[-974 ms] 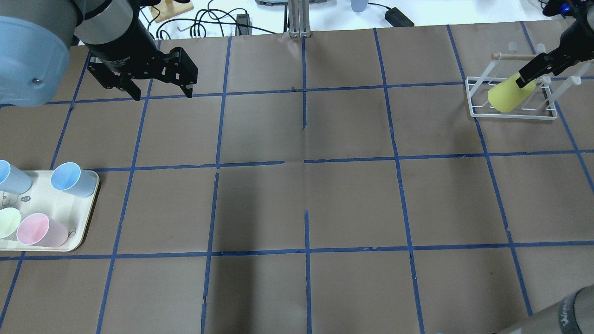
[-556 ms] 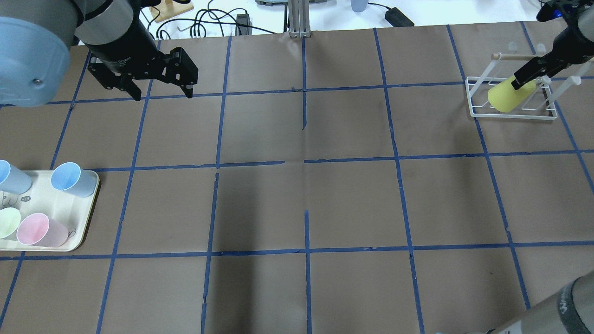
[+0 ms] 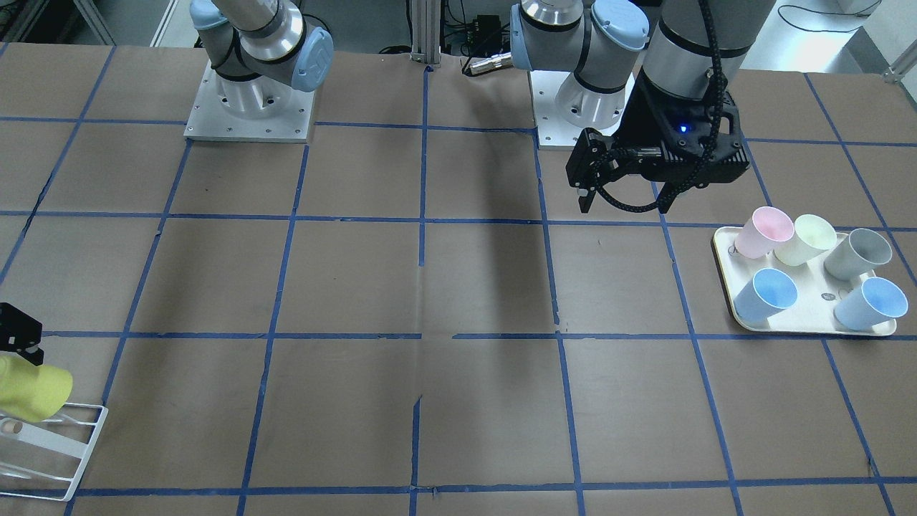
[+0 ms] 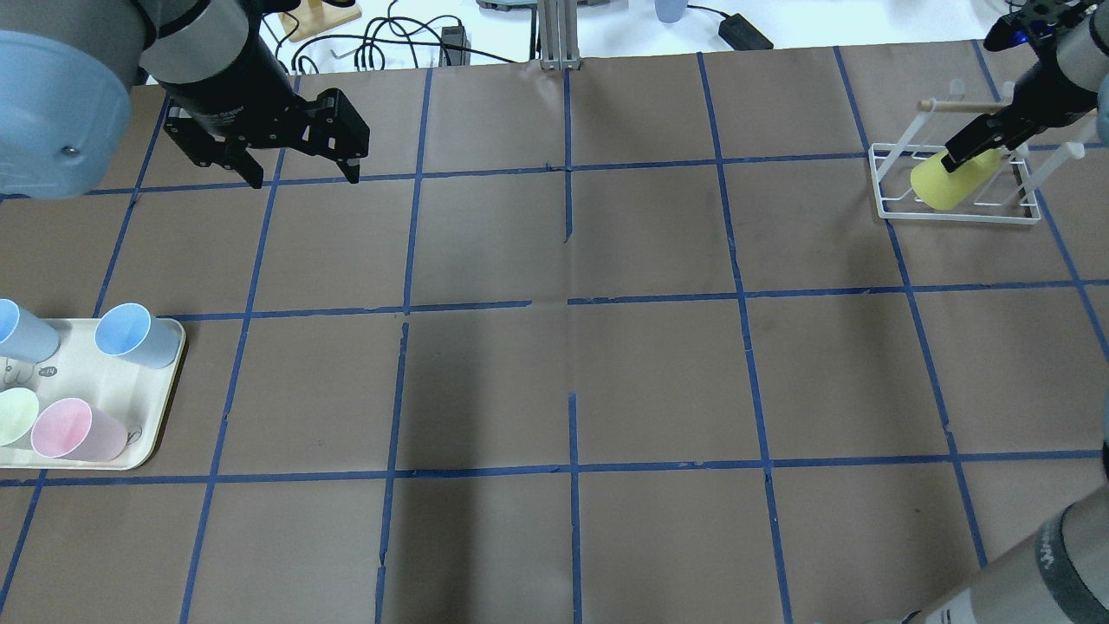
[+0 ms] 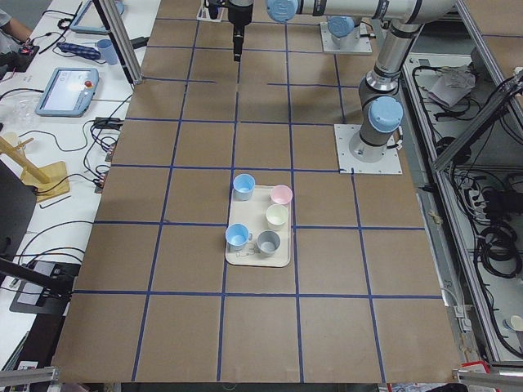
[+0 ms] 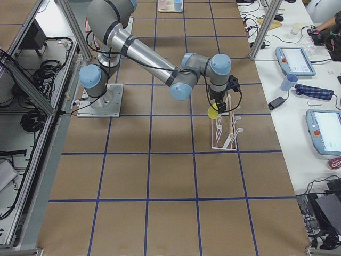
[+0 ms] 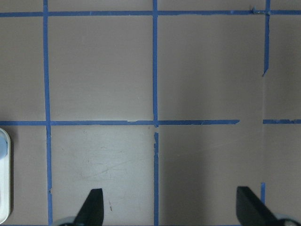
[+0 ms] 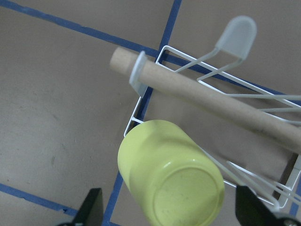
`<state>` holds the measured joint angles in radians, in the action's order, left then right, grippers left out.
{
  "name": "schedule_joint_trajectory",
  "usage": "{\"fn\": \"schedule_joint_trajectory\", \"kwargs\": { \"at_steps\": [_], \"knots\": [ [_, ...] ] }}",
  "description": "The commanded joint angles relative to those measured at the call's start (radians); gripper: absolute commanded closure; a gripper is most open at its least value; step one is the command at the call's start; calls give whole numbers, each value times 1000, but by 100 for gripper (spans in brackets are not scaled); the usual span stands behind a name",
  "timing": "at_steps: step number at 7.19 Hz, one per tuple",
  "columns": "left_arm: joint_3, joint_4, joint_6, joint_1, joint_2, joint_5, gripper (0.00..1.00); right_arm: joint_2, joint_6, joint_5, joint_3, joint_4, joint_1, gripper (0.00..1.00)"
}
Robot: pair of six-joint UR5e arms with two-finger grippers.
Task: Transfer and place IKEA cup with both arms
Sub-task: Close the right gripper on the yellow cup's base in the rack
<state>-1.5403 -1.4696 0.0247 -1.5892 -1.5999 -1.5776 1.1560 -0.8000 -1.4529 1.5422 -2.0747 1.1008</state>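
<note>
Now my right claw (image 8: 168, 190) gapes wide astride the tilted IKEA cup (image 8: 169, 174) on the rack (image 8: 197, 92); my left claw (image 4: 303, 179) hangs wide open.

One camera hangs behind my shoulders, looking forward and down over the tabletop (image 4: 658, 381), and another faces me from the far edge; both share the grid between the tray (image 4: 104, 381) at my left edge and the wire rack (image 4: 953, 218) at my right. Two distant cameras look along the tabletop from either end. The camera on my left tool (image 4: 303, 179) looks straight down at taped paper, the one on my right tool (image 4: 957, 162) closely at the rack.
</note>
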Motion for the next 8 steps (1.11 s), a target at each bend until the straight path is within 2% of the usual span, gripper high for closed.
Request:
{"fn": "schedule_joint_trajectory", "kwargs": {
  "at_steps": [1,8],
  "knots": [
    [-1,0,1,0,1,-1,0,-16,1,0,-1,-1,2,0],
    [0,0,0,0,1,1,0,-36,-1,0,-2,1,2,4]
  ]
}}
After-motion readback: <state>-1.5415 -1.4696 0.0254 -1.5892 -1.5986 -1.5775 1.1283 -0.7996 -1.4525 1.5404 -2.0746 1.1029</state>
